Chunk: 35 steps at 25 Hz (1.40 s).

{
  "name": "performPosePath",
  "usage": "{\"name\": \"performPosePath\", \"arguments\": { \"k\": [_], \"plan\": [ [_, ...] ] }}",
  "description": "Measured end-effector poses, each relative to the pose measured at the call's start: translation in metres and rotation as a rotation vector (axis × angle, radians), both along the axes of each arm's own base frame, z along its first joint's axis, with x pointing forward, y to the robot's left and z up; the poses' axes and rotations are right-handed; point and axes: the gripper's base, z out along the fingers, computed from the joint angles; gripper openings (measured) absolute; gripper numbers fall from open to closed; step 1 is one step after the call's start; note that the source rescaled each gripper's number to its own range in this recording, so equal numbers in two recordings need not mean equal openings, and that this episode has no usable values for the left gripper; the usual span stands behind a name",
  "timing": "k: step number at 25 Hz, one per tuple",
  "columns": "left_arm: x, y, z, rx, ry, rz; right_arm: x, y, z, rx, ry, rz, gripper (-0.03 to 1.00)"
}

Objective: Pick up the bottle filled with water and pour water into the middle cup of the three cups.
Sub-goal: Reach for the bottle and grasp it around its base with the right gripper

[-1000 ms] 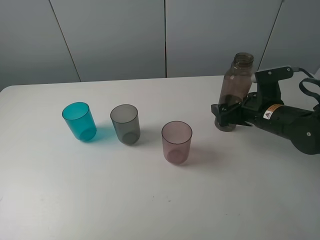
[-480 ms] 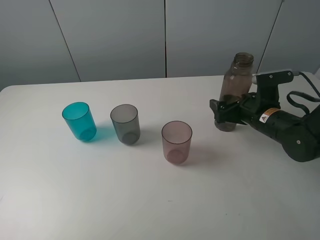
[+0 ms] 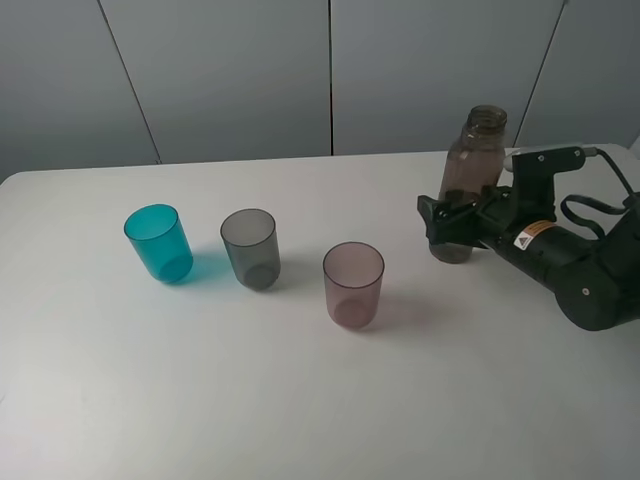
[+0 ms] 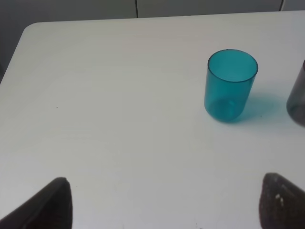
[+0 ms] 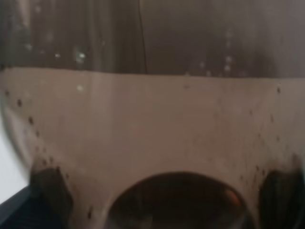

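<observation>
The white table (image 3: 300, 400) carries the bottle (image 3: 474, 165), upright between the jaws of the right claw (image 3: 448, 216), then, in a row away from that claw, the pinkish-mauve cup (image 3: 353, 285), the middle cup (image 3: 249, 248) and the teal-blue cup (image 3: 158, 242).

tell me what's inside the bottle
The bottle holds liquid. In the high view the right gripper covers its lower part.

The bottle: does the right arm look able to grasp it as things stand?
Probably yes. The right gripper sits with open jaws around the lower part of the upright bottle, and nothing seems to stand between them.
</observation>
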Motion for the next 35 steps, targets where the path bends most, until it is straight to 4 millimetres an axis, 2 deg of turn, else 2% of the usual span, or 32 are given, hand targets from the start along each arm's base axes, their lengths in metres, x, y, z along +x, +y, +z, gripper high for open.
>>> {"name": "performPosePath", "arguments": {
  "k": [10,30,31,32,33,35],
  "plan": [
    [0.0,0.0,0.0,0.0,0.0,0.0,0.0079,0.002,0.0006,0.001,-0.028,0.002,1.0],
    [0.0,0.0,0.0,0.0,0.0,0.0,0.008,0.0026,0.0013,-0.058,-0.055,0.029,1.0],
    [0.0,0.0,0.0,0.0,0.0,0.0,0.008,0.0026,0.0013,-0.058,-0.055,0.029,0.97],
    [0.0,0.0,0.0,0.0,0.0,0.0,0.008,0.0026,0.0013,-0.058,-0.055,0.029,0.86],
    [0.0,0.0,0.0,0.0,0.0,0.0,0.008,0.0026,0.0013,-0.058,-0.055,0.029,0.66],
    [0.0,0.0,0.0,0.0,0.0,0.0,0.0083,0.0024,0.0015,-0.058,-0.057,0.025,0.0]
  ]
}}
